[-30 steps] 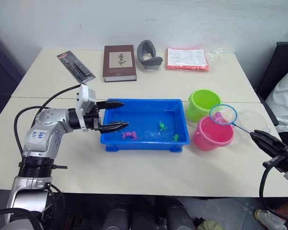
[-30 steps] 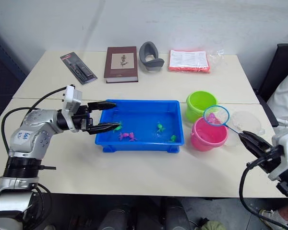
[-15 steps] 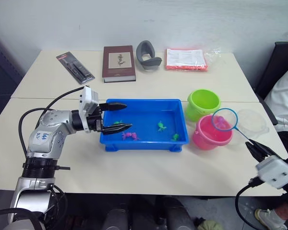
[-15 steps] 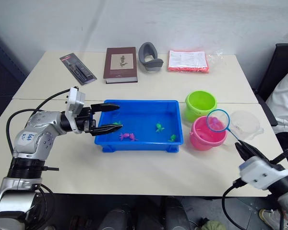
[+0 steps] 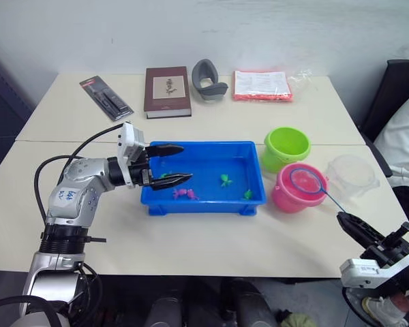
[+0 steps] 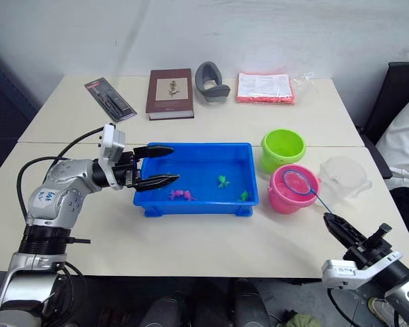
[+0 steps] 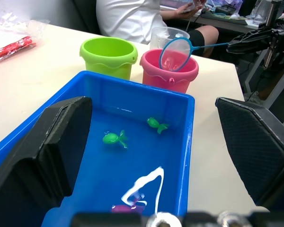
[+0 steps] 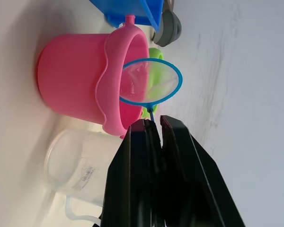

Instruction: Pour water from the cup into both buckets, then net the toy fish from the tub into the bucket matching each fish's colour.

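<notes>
The right gripper (image 6: 335, 227) is clamped tight on the thin blue handle of the net (image 6: 300, 182), whose blue hoop hangs over the mouth of the pink bucket (image 6: 287, 193), so the step in hand looks like tipping a pink catch out into that bucket. To do it well, keep the hoop wholly inside the bucket's rim, roll the wrist until the mesh faces down, and give the fish time to drop before lifting clear (no fish is in the mesh now). The net's long axis runs from the gripper, near the tabletop's front right edge, back and to the left towards the bucket; hoop end away from the robot, handle end towards it, the hoop tipped steeply on edge over the bucket. The green bucket (image 6: 283, 148) stands just behind the pink one, and the cup (image 6: 343, 175) sits just to its right, towards the table's right edge. The left gripper (image 6: 153, 165) has its two fingers spread wide and holds nothing, poised over the left end of the tub (image 6: 198, 205), which sits mid-table. In the tub lie a pink fish (image 6: 178, 195) near the front wall and two green fish (image 6: 221, 181) further right.
</notes>
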Robot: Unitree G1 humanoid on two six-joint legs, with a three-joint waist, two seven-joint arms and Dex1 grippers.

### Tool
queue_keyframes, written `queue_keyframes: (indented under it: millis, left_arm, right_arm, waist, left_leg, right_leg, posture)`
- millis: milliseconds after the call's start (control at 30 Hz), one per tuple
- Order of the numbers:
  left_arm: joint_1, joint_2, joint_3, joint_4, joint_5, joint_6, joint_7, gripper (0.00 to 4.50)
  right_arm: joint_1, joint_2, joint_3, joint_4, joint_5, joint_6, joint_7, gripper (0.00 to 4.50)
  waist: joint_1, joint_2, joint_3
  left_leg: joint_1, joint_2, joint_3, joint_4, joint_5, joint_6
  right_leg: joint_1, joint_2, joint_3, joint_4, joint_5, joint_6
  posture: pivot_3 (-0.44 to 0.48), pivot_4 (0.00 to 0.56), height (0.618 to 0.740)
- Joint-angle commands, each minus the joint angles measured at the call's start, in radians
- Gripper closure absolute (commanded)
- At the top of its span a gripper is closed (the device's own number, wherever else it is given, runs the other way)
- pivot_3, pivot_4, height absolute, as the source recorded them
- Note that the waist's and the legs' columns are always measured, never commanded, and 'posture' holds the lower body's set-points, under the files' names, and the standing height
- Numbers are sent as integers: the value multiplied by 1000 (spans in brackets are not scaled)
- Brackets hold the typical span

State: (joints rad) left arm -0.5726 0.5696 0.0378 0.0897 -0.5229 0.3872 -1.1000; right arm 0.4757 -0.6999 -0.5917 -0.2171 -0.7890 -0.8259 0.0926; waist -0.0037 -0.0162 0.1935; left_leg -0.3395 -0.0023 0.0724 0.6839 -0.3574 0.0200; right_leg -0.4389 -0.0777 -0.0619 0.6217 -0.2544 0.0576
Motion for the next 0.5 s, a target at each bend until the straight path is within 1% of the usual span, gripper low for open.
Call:
queue_keyframes:
  millis: [33, 67, 133, 200, 233, 267, 333, 400, 433, 500]
  left_arm:
    - [4, 12, 21, -31, 0, -11, 3, 11]
    - [5, 13, 22, -30, 1, -11, 2, 11]
    - [21, 27, 29, -41, 0, -7, 0, 11]
    - [44, 49, 42, -47, 0, -4, -2, 11]
    - [61, 63, 51, -50, -1, -5, -2, 11]
    - [82, 80, 63, -55, -2, -7, -4, 11]
    - [119, 106, 86, -68, -7, -10, -3, 11]
    - [142, 119, 103, -79, -12, -12, 0, 11]
    - [157, 128, 115, -84, -11, -19, 0, 11]
    - [201, 153, 150, -91, 1, -47, -1, 11]
  right_arm:
    - [-26, -18, -36, 3, 108, 51, -15, 4500]
    - [-33, -17, -25, -2, 144, 62, -3, 4500]
    - [-46, -33, 66, -39, 416, 153, 121, 4500]
    - [-62, -65, 150, -111, 696, 282, 255, 4500]
    - [-85, -78, 167, -159, 803, 359, 294, 4500]
    - [-110, -115, 201, -209, 922, 417, 358, 4500]
    - [-149, -154, 235, -272, 1063, 520, 438, 4500]
    - [-169, -164, 244, -299, 1123, 598, 469, 4500]
    - [-176, -182, 259, -322, 1186, 657, 505, 4500]
    - [-274, -241, 324, -370, 1318, 842, 551, 4500]
  waist:
    - [0, 0, 0]
    - [0, 0, 0]
    - [-1, 0, 0]
    - [-7, 0, 0]
    - [-11, 0, 0]
    - [-13, 0, 0]
    - [-20, 0, 0]
    - [-18, 0, 0]
    - [-15, 0, 0]
    - [-9, 0, 0]
  left_leg:
    - [1, 0, 0, 0, 0, 0]
    - [3, 0, 0, 0, 0, 0]
    - [6, 1, 0, 0, 0, 0]
    - [7, 1, -1, -1, 0, 0]
    - [7, 2, -1, -1, -1, 0]
    - [7, 2, -1, -1, -1, 0]
    - [7, 3, -1, -1, -1, 0]
    - [8, 3, -3, -1, -1, 1]
    - [7, 3, -5, -1, -1, 1]
    - [7, 3, -6, -1, -1, 1]
  right_leg:
    - [1, 0, 0, 0, 0, 0]
    - [4, 0, 0, -1, 0, 0]
    - [8, 0, 0, -1, 0, 0]
    - [10, 0, 0, -2, 0, 0]
    - [10, 1, 0, -1, 0, -1]
    - [10, 1, -1, -1, -1, -1]
    - [10, 0, -1, -1, -1, -1]
    - [10, 0, -2, -1, -1, -1]
    - [10, 0, -4, -2, -1, -1]
    - [10, 0, -5, -2, -1, -1]
  posture:
    - [0, 150, 740]
    - [0, 150, 740]
    - [0, 150, 740]
    - [0, 150, 740]
    - [0, 150, 740]
    - [0, 150, 740]
    - [0, 150, 740]
    - [0, 150, 740]
    - [0, 150, 740]
    - [0, 150, 740]
